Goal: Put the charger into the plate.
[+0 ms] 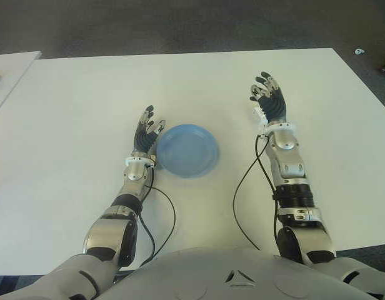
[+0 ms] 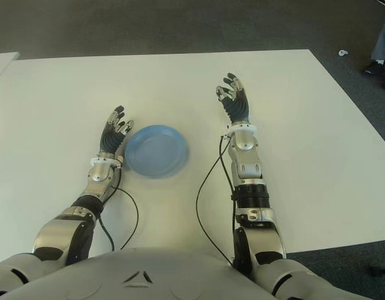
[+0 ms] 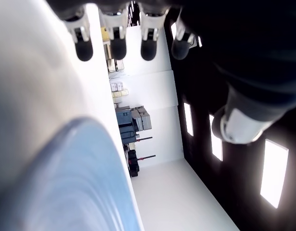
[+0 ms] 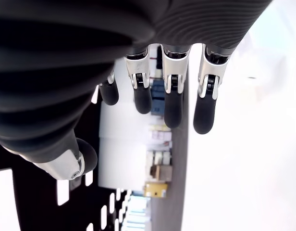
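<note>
I see the plate (image 1: 188, 150) on the table (image 1: 74, 112) at the frame's centre, my left hand (image 1: 146, 132) just beside its left edge. My right hand (image 1: 269, 100) sits right of centre, well apart from the plate.

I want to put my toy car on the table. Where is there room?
Lots of bare white table lies beyond both hands and along its outer sides. There is also a free strip between the round blue plate and the right hand. It is tight only where the left hand sits right beside the plate's rim. Both hands are open and hold nothing.
</note>
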Controlling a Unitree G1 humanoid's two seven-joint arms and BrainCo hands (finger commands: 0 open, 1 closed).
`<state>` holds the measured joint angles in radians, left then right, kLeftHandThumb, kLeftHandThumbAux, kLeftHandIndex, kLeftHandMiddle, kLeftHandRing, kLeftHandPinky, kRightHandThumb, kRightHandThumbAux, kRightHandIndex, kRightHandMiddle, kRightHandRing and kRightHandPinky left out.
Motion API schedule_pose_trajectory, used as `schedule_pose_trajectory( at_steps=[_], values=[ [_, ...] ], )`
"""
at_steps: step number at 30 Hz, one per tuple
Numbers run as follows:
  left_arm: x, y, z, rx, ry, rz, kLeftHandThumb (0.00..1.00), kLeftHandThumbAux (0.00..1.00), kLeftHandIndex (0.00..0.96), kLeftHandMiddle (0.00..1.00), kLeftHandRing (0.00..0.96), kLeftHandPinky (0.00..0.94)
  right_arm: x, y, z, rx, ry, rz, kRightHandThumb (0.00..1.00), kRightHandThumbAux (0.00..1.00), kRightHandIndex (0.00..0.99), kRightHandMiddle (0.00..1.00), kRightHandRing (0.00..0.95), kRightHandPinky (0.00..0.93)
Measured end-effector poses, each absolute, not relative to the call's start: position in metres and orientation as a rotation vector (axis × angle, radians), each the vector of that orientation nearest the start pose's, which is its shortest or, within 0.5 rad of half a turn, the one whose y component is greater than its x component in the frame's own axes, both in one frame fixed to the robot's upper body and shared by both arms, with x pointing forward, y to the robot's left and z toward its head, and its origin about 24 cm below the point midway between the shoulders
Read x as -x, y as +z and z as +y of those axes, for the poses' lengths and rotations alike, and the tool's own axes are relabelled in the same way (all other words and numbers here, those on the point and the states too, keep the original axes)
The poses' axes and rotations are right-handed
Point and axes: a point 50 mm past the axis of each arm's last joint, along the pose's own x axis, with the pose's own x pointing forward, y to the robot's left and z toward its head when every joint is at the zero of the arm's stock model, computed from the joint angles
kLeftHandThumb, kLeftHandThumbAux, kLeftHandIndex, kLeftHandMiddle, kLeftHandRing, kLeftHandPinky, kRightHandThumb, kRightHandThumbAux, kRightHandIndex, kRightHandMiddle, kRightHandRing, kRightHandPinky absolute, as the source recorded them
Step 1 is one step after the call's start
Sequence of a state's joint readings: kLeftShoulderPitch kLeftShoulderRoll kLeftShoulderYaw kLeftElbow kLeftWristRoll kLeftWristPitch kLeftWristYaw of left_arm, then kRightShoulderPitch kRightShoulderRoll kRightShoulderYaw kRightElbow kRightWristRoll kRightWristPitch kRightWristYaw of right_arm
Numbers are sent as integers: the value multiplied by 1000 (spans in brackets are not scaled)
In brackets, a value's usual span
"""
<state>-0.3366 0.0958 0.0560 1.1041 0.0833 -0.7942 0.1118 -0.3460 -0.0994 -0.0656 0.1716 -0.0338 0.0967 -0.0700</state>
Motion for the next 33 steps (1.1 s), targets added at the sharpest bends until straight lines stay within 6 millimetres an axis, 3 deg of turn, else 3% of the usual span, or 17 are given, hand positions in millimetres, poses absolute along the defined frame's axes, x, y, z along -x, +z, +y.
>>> schedule_pose_trajectory(
  at_steps=[12, 21, 28, 33],
  values=[
    [-272, -33, 169, -153, 56, -25, 167, 568, 0, 0, 0, 27, -318, 97, -173, 137, 14, -87, 650, 682, 100, 219, 230, 267],
    [-272, -33, 168, -149, 60, -25, 162, 562, 0, 0, 0, 25, -319, 99, -180, 166, 37, -87, 632, 661, 100, 207, 217, 266],
    [-273, -33, 165, -144, 58, -22, 169, 566, 0, 0, 0, 22, -327, 100, -199, 428, 20, -108, 540, 629, 99, 174, 213, 284],
    [-274, -32, 164, -140, 57, -26, 173, 574, 0, 0, 0, 18, -335, 96, -220, 763, 2, -134, 415, 632, 100, 155, 196, 246]
  ],
)
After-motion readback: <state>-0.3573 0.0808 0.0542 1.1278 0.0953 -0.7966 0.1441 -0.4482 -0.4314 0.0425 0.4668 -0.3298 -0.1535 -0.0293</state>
